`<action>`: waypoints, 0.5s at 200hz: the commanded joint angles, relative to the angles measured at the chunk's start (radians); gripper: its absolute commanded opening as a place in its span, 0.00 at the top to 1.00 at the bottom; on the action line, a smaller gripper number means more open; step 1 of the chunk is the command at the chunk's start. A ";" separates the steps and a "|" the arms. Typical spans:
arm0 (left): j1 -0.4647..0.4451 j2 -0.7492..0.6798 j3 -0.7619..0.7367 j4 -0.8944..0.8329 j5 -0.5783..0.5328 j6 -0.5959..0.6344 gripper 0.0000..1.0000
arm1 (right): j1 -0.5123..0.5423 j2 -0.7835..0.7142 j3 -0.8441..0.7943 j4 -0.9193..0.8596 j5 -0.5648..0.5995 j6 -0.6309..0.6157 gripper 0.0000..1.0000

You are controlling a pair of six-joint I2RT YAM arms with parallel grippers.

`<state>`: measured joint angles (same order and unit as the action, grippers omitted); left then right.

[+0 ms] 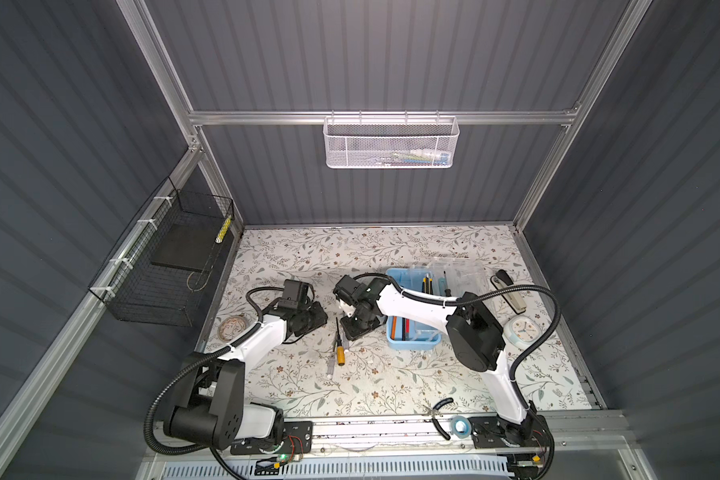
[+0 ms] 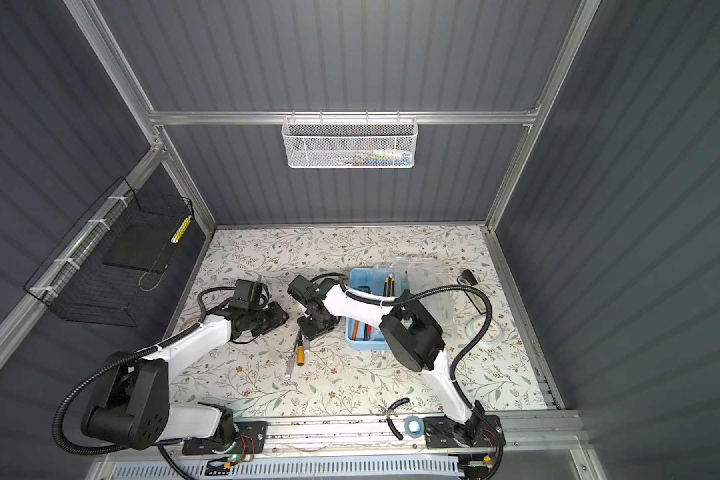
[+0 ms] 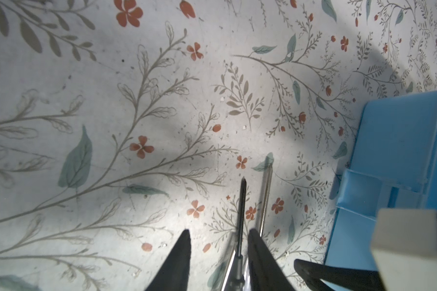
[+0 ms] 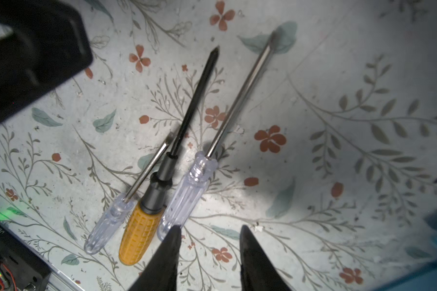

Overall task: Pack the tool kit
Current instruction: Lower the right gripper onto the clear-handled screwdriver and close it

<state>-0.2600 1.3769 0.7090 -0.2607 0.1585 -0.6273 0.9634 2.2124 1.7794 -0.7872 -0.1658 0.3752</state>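
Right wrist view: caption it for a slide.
Open right gripper hovers by three screwdrivers lying side by side on the floral table.

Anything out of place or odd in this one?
Yes. An orange-handled screwdriver and two clear-handled screwdrivers lie loose on the floral table, outside the open light-blue plastic box. Black-handled pliers sit at the table's front edge, partly over the metal rail.

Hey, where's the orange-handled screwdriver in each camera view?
Top views: orange-handled screwdriver lies left of the light-blue box, in both.
Left wrist: only its black shaft, between the left gripper's fingers.
Right wrist: whole, between two clear-handled screwdrivers.
Shared landmark: the light-blue box, barely inside the right wrist view.
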 commanded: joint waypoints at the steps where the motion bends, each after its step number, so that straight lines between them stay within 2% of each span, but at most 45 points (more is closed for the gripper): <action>1: 0.005 0.009 -0.003 0.002 0.013 0.021 0.61 | 0.004 0.023 0.035 -0.029 -0.021 -0.019 0.59; 100: 0.005 0.013 0.000 -0.004 0.000 0.035 0.61 | 0.006 0.079 0.090 -0.056 -0.033 -0.034 0.59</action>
<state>-0.2600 1.3796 0.7090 -0.2577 0.1577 -0.6193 0.9638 2.2684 1.8439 -0.8139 -0.1875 0.3546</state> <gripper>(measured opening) 0.390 0.410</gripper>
